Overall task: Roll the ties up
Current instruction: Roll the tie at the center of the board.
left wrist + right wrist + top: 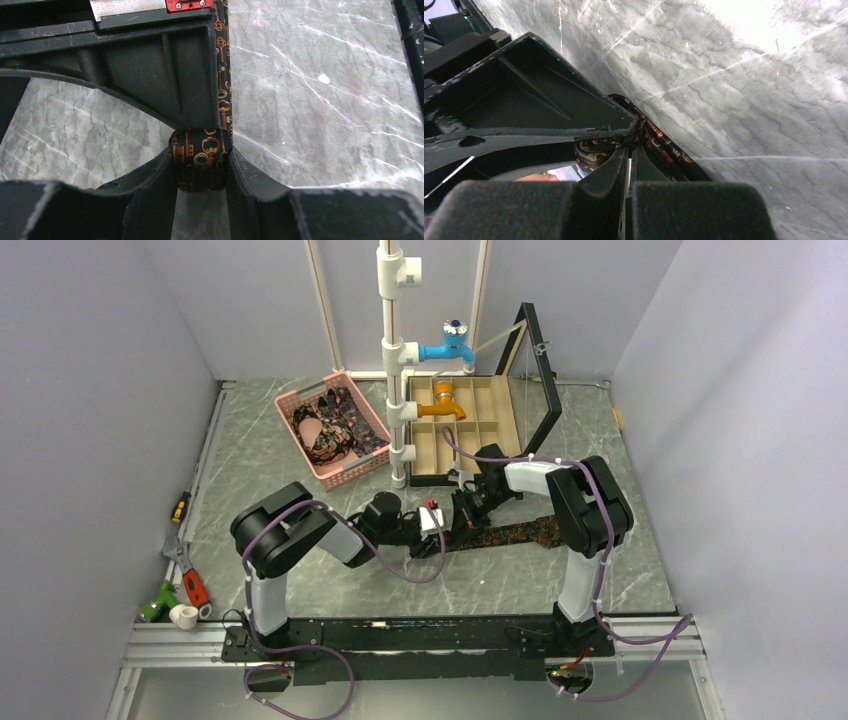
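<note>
One dark tie [510,534] with an orange-gold key pattern lies flat across the middle of the table, its left end wound into a small roll [202,157]. My left gripper [202,166] [440,532] is shut on that roll from both sides. From the roll a flat strip of the tie [223,75] runs away over the table. My right gripper [630,147] [462,518] is shut, and its tips are buried in the roll [591,152] where the fabric [664,147] wraps around them. More ties [335,425] lie heaped in a pink basket.
The pink mesh basket [300,400] sits at the back left. Beside it a white pipe stand [397,360] carries a blue and an orange tap. Behind the arms is a compartment box [470,430] with its lid raised. Hand tools [185,585] lie at the table's left edge.
</note>
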Controlling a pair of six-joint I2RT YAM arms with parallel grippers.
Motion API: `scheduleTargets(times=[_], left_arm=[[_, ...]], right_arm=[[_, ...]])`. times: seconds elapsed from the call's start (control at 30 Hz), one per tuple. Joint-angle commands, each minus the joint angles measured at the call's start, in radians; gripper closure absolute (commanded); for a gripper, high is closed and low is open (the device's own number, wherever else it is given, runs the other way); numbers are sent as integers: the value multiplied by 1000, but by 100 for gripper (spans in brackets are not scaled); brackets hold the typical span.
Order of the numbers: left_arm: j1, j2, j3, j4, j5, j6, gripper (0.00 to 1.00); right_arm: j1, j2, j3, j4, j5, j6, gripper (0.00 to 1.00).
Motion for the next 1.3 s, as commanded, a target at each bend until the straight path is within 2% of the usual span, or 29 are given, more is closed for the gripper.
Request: scheduleTargets(times=[0.0, 0.2, 0.33, 0.43, 0.53, 0.63, 0.83, 1.07, 1.27], left_arm=[[-34, 104, 40, 57, -7, -3, 59], [-34, 158, 30, 9, -24, 48, 58], [-32, 120, 42, -156, -58, 111, 68], [-17, 63, 51, -348, -55, 166, 74], [-6, 26, 84, -549, -53, 198, 76], [-2, 7, 103, -648, -56, 220, 78], [-2, -1, 117, -714, -74, 215, 78], [-3, 1, 119, -714, -84, 212, 77], [-3, 1, 119, -713, -86, 205, 76]], right_arm=[[12, 104, -54, 34, 169, 44, 100], [16, 97, -66, 49, 130, 45, 100], [16, 80, -51, 40, 118, 44, 100], [14, 37, -22, 1, 115, 44, 100], [7, -36, 5, -36, 113, 35, 90], [-13, -88, 26, -77, 92, 18, 82], [-25, -167, 14, -108, 22, -1, 68], [-22, -197, -22, 20, -41, 118, 60], [4, -128, -25, 77, -28, 155, 61]])
